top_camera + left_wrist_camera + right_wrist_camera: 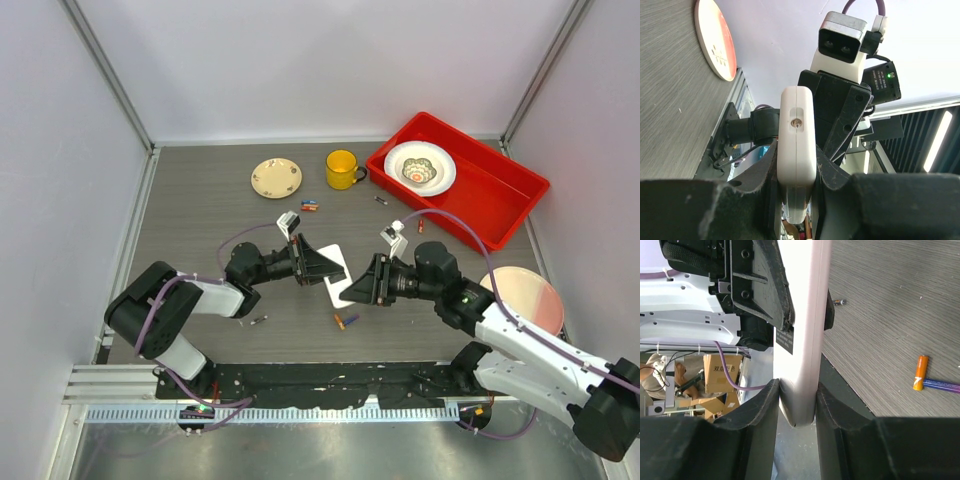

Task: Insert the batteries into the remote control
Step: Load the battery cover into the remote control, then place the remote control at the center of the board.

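Shown lifted clear of the table and pinched from both ends: the remote control, with the left gripper clamped on one end and the right gripper closed against both faces of the other. Judged light, rigid and smooth-shelled, hence prone to slipping or twisting; best taken across the flat faces near one end, leaving the rest free for loading. Lying loose on the table: the batteries.

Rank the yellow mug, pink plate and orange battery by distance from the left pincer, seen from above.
1. Orange battery: close by, on the near side of the left pincer.
2. Yellow mug: toward the back.
3. Pink plate: far right.
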Robot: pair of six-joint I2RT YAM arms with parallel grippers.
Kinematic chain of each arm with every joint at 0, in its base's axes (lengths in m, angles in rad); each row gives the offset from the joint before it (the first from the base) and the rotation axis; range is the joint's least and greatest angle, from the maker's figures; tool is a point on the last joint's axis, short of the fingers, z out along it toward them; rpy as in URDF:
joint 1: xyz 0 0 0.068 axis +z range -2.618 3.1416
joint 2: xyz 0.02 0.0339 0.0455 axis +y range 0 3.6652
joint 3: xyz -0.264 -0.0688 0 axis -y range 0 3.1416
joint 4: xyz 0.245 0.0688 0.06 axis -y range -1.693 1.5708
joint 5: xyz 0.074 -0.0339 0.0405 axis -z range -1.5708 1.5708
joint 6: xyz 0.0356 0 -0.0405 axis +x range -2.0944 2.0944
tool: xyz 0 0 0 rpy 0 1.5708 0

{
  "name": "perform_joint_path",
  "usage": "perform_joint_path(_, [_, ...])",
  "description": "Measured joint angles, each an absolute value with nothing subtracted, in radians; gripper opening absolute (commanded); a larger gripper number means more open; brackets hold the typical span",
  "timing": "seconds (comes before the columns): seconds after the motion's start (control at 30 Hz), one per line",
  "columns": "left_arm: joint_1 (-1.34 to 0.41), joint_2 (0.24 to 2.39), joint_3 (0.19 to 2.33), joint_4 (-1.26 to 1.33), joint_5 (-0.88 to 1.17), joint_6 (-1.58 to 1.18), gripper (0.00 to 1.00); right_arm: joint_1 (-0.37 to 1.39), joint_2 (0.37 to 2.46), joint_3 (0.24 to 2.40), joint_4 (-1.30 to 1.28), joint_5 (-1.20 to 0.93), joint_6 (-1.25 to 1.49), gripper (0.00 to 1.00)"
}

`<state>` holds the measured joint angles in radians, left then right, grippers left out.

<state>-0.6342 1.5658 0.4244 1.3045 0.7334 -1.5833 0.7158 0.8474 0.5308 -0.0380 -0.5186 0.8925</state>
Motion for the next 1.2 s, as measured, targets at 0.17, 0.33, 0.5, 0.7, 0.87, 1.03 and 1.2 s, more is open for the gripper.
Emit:
perform_joint_path(0.17, [-0.638,1.566,0.424,1.297,0.73,-1.554,0.0,0.716,0.881,0.531,-0.02,-0.523,0.909,0.01])
perform_joint_path(0.33, [-0.659,1.565,0.422,1.297,0.698,-1.509,0.0,0.717,0.913,0.531,-0.012,-0.531,0.929,0.01])
perform_joint_path(0.5, [-0.661,1.545,0.415,1.287,0.69,-1.476,0.0,0.718,0.965,0.535,0.039,-0.581,0.943,0.17])
perform_joint_path(0.7, [-0.673,1.478,0.416,1.285,0.687,-1.431,0.09,0.724,0.964,0.537,0.121,-0.628,0.957,0.01])
perform_joint_path(0.87, [-0.684,1.448,0.417,1.271,0.665,-1.414,0.6,0.726,0.931,0.556,0.067,-0.618,0.913,0.01])
perform_joint_path(1.03, [-0.659,1.388,0.397,1.161,0.616,-1.405,1.0,0.723,0.929,0.733,-0.222,-0.451,0.741,0.01])
perform_joint_path(1.2, [-0.604,1.228,0.39,0.947,0.493,-1.362,1.0,0.72,0.973,0.965,-0.514,-0.197,0.575,0.01])
